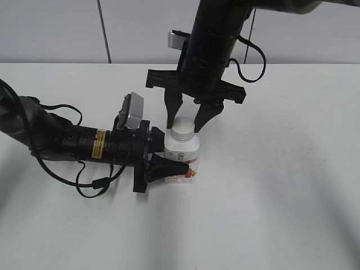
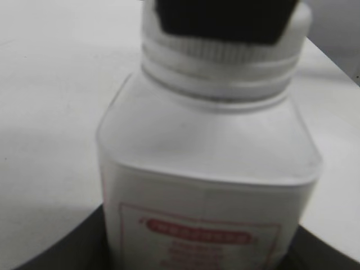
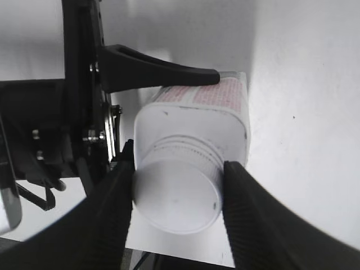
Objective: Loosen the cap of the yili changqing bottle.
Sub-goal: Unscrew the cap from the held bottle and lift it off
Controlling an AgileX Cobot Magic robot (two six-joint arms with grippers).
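Black arms (image 1: pixel 73 143) — looped cables, yellow label

White yili changqing bottle (image 1: pixel 182 154) stands upright, white cap (image 1: pixel 183 130) on.

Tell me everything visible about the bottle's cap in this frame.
The small round white plastic screw cap is flat-topped with a ribbed rim, seated on the upright squat white bottle. The right gripper comes down from above, its black ribbed fingers pressed against opposite sides of the rim.
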